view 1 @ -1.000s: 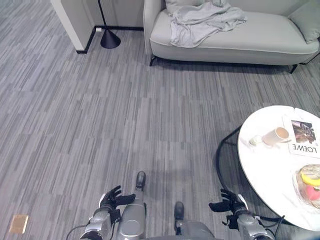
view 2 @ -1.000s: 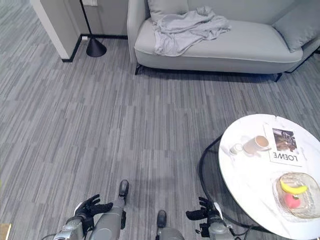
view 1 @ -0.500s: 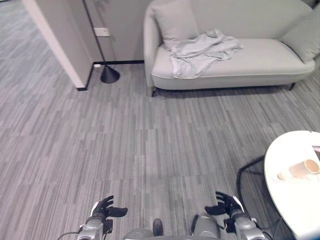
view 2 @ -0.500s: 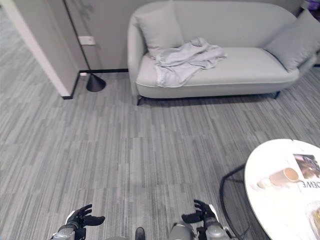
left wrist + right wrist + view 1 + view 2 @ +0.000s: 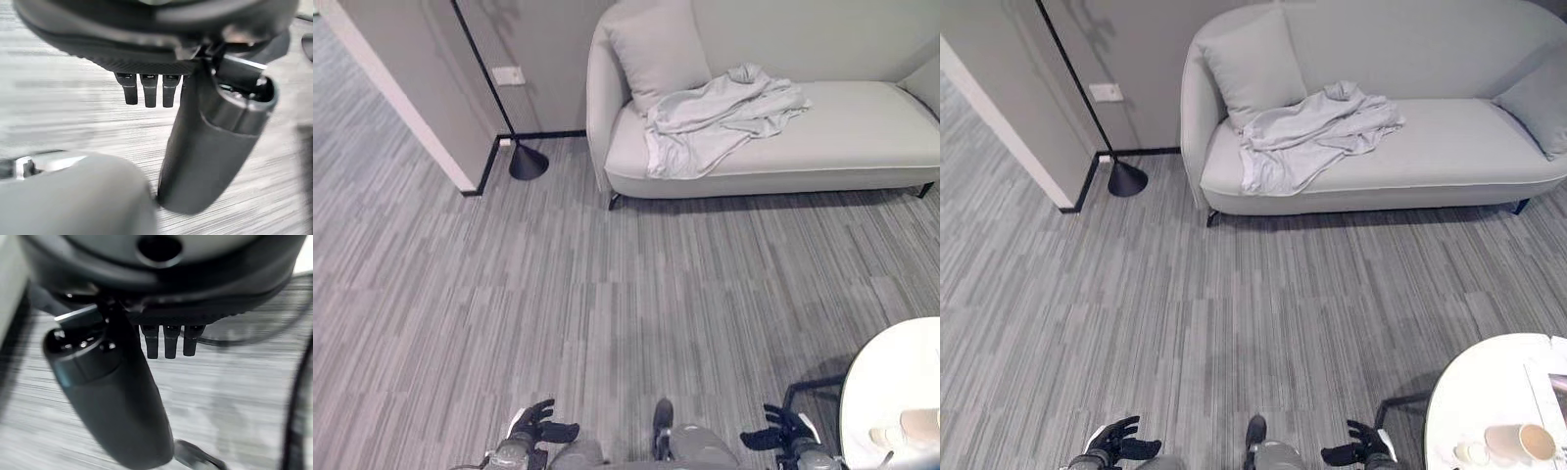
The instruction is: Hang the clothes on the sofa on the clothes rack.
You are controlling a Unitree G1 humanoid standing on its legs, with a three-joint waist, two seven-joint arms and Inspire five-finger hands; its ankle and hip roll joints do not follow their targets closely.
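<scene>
A light grey garment [image 5: 720, 117] lies crumpled on the left half of a pale grey sofa [image 5: 862, 137], one edge hanging over the seat front; it is also the garment [image 5: 1312, 132] in the right eye view. My left hand [image 5: 533, 429] and right hand [image 5: 785, 436] show at the bottom edge, far from the sofa, both open and empty. The wrist views show the left hand's fingers [image 5: 149, 90] and the right hand's fingers [image 5: 168, 340] straight over bare carpet.
A grey cushion [image 5: 656, 49] leans at the sofa's left end. A black floor lamp base [image 5: 529, 162] stands by the wall corner [image 5: 421, 117]. A round white table [image 5: 1498, 411] with a cup [image 5: 1518, 441] sits at the lower right. Grey carpet lies between me and the sofa.
The camera has shifted: the sofa now sits nearer and lower in view, and the white table has slid toward the lower right corner. Both hands stay low and open.
</scene>
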